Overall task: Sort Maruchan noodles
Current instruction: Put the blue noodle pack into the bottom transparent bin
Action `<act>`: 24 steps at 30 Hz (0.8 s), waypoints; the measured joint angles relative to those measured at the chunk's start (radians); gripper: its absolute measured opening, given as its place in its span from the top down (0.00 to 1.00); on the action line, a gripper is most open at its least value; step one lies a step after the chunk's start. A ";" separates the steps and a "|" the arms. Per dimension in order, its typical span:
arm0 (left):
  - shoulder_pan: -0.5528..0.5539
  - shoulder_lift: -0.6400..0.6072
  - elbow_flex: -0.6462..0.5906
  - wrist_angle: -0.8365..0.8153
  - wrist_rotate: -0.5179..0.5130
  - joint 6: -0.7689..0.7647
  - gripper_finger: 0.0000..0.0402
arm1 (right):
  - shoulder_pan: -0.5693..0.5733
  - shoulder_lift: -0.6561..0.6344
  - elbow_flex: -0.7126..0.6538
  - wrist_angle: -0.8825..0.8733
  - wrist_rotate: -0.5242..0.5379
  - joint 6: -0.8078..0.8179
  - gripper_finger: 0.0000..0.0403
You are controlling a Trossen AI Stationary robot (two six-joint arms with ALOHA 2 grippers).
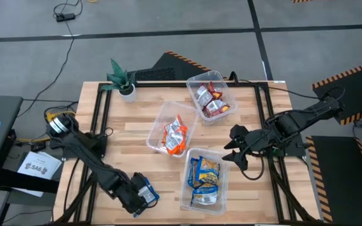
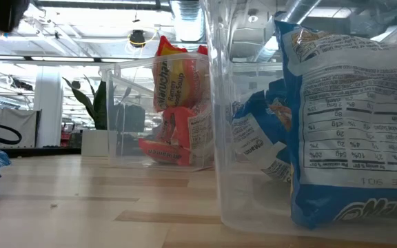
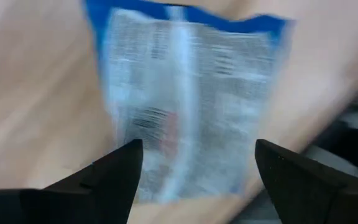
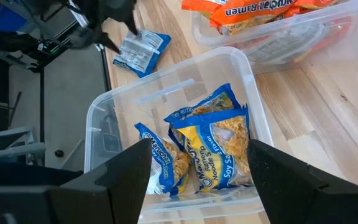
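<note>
Three tubs [image 1: 210, 97], one loose blue packet [image 1: 148, 191]

"Soy Sauce" on blue-and-yellow packet [image 4: 219, 152], "Ramen" on orange packet [image 4: 253, 11]

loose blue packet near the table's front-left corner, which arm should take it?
Left, probably. The left gripper is open right at the loose blue packet, which shows between its fingers in the left wrist view. The right gripper, also open, waits beside the tub of blue packets, across the table.
</note>
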 joint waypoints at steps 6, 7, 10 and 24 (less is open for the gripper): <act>0.016 0.079 0.022 -0.051 0.012 0.002 0.28 | -0.013 0.000 0.000 0.000 0.000 0.000 0.29; 0.020 0.083 0.023 -0.046 0.014 0.008 0.30 | -0.016 0.000 0.000 0.001 0.001 0.000 0.29; 0.028 0.084 0.023 -0.055 0.019 0.016 0.45 | -0.027 0.000 0.000 0.000 0.001 0.000 0.29; 0.035 -0.071 0.016 -0.163 0.063 0.150 0.99 | -0.039 0.000 0.000 -0.001 -0.001 -0.029 0.29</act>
